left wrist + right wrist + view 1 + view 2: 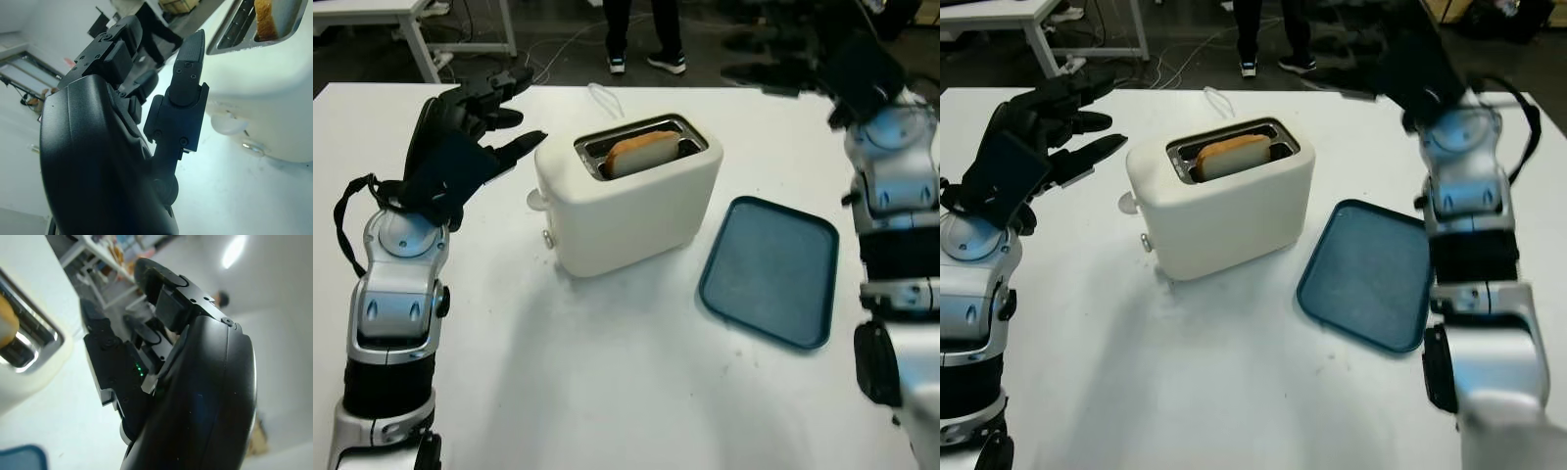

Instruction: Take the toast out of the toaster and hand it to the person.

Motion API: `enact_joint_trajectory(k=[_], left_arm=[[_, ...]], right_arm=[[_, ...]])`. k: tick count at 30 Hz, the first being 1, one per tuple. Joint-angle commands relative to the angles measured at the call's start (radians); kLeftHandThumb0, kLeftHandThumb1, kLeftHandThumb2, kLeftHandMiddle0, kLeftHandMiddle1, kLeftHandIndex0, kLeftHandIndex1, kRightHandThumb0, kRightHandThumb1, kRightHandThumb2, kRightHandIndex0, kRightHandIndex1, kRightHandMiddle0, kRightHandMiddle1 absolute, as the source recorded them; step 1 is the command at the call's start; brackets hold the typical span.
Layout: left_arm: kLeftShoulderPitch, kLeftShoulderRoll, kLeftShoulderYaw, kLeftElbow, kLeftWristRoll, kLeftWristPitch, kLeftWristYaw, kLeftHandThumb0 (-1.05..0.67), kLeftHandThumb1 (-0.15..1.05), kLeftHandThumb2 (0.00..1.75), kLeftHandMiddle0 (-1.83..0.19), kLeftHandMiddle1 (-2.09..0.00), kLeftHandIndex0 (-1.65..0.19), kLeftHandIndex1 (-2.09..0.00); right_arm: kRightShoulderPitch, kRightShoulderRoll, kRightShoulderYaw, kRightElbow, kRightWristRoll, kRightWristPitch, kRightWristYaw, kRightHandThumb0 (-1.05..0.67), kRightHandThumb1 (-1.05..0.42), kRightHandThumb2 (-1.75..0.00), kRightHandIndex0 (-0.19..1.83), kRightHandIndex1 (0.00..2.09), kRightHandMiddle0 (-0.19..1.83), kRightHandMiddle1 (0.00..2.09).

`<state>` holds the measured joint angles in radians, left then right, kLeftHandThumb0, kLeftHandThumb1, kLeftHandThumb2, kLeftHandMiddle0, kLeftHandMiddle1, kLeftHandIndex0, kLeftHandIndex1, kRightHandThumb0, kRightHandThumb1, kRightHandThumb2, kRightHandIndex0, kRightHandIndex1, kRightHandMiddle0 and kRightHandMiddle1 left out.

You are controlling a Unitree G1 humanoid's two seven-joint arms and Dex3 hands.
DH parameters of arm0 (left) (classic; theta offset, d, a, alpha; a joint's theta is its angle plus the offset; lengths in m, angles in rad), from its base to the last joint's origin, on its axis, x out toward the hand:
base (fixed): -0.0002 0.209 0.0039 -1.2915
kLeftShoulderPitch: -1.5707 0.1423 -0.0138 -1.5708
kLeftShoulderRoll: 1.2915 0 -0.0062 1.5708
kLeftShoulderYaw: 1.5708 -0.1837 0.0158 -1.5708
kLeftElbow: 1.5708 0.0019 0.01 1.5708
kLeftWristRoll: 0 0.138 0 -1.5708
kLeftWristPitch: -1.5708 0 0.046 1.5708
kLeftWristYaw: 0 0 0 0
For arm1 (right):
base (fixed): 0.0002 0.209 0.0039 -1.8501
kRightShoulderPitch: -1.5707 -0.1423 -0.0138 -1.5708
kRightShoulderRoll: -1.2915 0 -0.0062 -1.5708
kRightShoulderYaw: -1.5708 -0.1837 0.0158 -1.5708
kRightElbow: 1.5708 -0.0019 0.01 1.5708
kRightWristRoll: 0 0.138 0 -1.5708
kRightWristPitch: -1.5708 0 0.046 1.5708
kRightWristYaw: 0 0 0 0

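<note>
Nearest in the left eye view, the left hand (470, 127) is held open just beside the cream toaster (631, 196), where the toast (641, 152) sits in its slot; a blue tray (773, 269) lies nearby. Right wrist view: the right hand (146, 367) is raised open, holding nothing.

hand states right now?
Left hand: open, raised left of the toaster.
Right hand: holds nothing, raised at the table's far right.

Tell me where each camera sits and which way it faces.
Left eye: head, looking down at toaster, toast, tray; both arms.
Right eye: same scene, slightly shifted.
Left wrist: behind the open left hand, facing the toaster.
Right wrist: behind the open right hand.
All four share the toaster.
</note>
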<state>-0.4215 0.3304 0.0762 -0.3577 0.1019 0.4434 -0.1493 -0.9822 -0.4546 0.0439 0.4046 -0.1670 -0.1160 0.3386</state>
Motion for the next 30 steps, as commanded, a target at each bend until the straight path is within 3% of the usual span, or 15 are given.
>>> enact_joint_trajectory(k=[1,2,4,10,14,17,24,30], left_arm=[[0.007,0.009,0.006,0.001,0.01,-0.016,0.006,-0.39,0.92,0.08,-0.31,-0.82,-0.59,-0.06],[0.008,0.011,0.006,0.0,0.013,-0.014,0.006,-0.39,0.92,0.08,-0.3,-0.82,-0.59,-0.06],[0.011,0.011,0.009,-0.006,0.014,-0.003,0.007,-0.39,0.92,0.09,-0.3,-0.82,-0.58,-0.06],[0.013,0.006,0.021,-0.01,0.018,-0.001,0.011,-0.38,0.92,0.08,-0.3,-0.79,-0.59,-0.06],[0.016,0.004,0.026,-0.018,0.019,0.011,0.011,-0.37,0.92,0.09,-0.3,-0.77,-0.59,-0.05],[0.02,0.006,0.024,-0.025,0.027,0.02,0.013,-0.38,0.92,0.09,-0.3,-0.76,-0.59,-0.05],[0.026,0.006,0.03,-0.035,0.02,0.033,0.008,-0.39,0.92,0.09,-0.32,-0.69,-0.58,-0.04],[0.03,0.005,0.027,-0.033,0.021,0.026,0.01,-0.39,0.92,0.08,-0.35,-0.65,-0.59,-0.04]], right_arm=[[-0.037,0.01,0.048,0.016,-0.047,-0.047,-0.003,-0.35,-0.61,0.0,0.99,0.5,1.0,0.19],[-0.047,0.016,0.068,0.015,-0.063,-0.04,0.003,-0.4,-0.61,0.0,0.9,0.68,1.01,0.2],[-0.057,0.018,0.113,0.009,-0.105,-0.043,0.019,-0.4,-0.61,0.0,0.83,0.81,1.01,0.2],[-0.076,0.018,0.227,0.03,-0.216,-0.058,0.073,-0.33,-0.64,-0.01,0.8,0.8,0.95,0.16],[-0.092,0.014,0.271,0.029,-0.267,-0.041,0.129,-0.38,-0.65,0.0,0.66,0.91,0.92,0.11],[-0.095,0.011,0.295,0.021,-0.304,-0.036,0.156,-0.44,-0.64,0.0,0.67,0.96,0.92,0.09],[-0.084,0.01,0.308,-0.02,-0.337,0.009,0.221,-0.53,-0.62,0.0,0.69,0.81,0.91,0.06],[-0.062,0.01,0.327,-0.022,-0.355,0.019,0.23,-0.47,-0.64,-0.01,0.67,0.74,0.88,0.04]])
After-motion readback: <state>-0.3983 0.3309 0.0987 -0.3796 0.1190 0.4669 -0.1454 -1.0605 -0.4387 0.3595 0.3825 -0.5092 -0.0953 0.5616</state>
